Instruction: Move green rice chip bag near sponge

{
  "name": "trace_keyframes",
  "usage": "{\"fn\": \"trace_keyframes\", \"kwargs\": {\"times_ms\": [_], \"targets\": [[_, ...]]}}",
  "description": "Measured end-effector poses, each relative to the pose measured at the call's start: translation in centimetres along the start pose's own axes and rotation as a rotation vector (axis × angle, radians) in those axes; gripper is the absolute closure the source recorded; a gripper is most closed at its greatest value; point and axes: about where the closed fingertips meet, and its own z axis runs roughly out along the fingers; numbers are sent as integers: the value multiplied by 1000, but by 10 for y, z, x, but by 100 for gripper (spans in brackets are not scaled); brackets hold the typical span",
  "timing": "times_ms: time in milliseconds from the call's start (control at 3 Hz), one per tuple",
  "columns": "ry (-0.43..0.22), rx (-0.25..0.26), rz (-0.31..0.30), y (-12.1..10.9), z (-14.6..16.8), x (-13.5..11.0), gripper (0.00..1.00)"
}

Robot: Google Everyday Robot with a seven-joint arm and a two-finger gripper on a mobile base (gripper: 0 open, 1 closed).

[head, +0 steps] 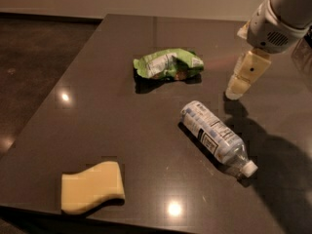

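Foil by the look of the green rice chip bag point(168, 64): crumpled, thin, probably very light, likely to crackle and give under any squeeze. Lying flat on the table point(97, 116) toward the far middle, white label panel up, long side running left to right. Well apart from the sponge point(91, 188), down at the near left corner, with the clear bottle point(217, 136) on its side off to the right of the straight path between them. Slippery skin over fragile chips, in all likelihood, so best pinched gently. Best hold probably across a raised fold near the middle or at the puffed right end, coming down from above; a flat sealed edge likely too low against the table to catch. Little risk from weight, more from sliding away on the glossy top or slipping out in transit.

Pincer point(235, 90) hanging over the table just right of the bag, apart from it, not touching. Tilted, tip pointing down and to the left, toward the bag's right end. Pale tan below a white wrist housing point(270, 30), arm point(292, 1) entering from the upper right corner. Open or closed: cannot tell from this angle. Nothing seen in its hold. Height above the table hard to judge; shadow thrown on the table beneath and behind, toward the bottle.
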Motion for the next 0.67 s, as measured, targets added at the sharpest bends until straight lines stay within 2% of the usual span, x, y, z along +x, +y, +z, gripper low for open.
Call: {"fn": "trace_keyframes", "kwargs": {"times_ms": [667], "targets": [[-43, 51, 59, -53, 54, -40, 0]]}}
